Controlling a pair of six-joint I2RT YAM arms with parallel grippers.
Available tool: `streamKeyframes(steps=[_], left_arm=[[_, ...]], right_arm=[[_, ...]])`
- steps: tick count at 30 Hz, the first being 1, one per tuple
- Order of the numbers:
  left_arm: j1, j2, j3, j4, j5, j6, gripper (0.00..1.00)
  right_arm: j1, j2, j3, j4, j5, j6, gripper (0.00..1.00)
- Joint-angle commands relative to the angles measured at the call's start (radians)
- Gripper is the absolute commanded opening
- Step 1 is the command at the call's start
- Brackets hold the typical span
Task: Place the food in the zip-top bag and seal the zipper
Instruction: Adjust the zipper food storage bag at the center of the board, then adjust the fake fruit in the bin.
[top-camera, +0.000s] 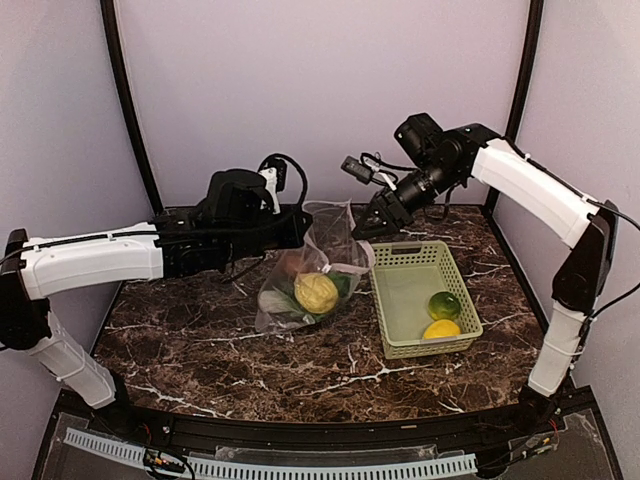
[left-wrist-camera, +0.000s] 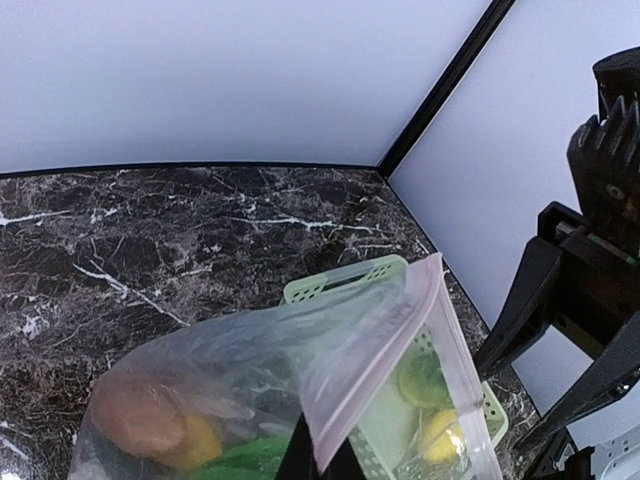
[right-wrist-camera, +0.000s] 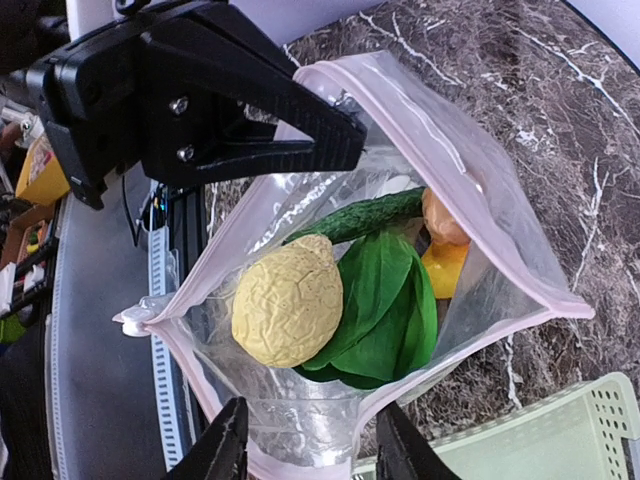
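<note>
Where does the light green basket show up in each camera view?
Top external: basket right of centre, just right of the zip-top bag.
Left wrist: basket lower centre, partly behind the bag.
Right wrist: basket corner at bottom right.
Shared landmark: the zip-top bag, beside it in every view.

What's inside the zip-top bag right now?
Visible in the bag: bumpy yellow lump, bok choy leaves, long green vegetable, orange fruit, part of something yellow. Anything beneath the leaves is covered.
</note>
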Motion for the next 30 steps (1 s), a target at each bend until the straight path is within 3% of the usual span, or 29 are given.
streamKeyframes(steps=[1, 7, 14, 23, 30], left_arm=[[0.007, -0.031, -0.054, 0.021, 0.024, -0.023, 0.01], [0.007, -0.063, -0.148, 0.099, 0.075, -0.059, 0.01], [0.006, -0.108, -0.218, 0.123, 0.109, -0.102, 0.01], [0.006, -0.131, -0.236, 0.105, 0.144, -0.108, 0.01], [0.007, -0.133, -0.186, 0.029, 0.166, -0.057, 0.01]], right_arm=[[-0.022, -0.049, -0.040, -0.035, 0.034, -0.055, 0.45], [-0.112, -0.208, -0.198, -0.032, 0.077, -0.088, 0.51], [-0.171, -0.357, -0.438, -0.006, 0.200, -0.133, 0.52], [-0.234, -0.357, -0.588, 0.003, 0.398, -0.221, 0.52], [-0.237, -0.340, -0.684, 0.113, 0.538, -0.217, 0.57]])
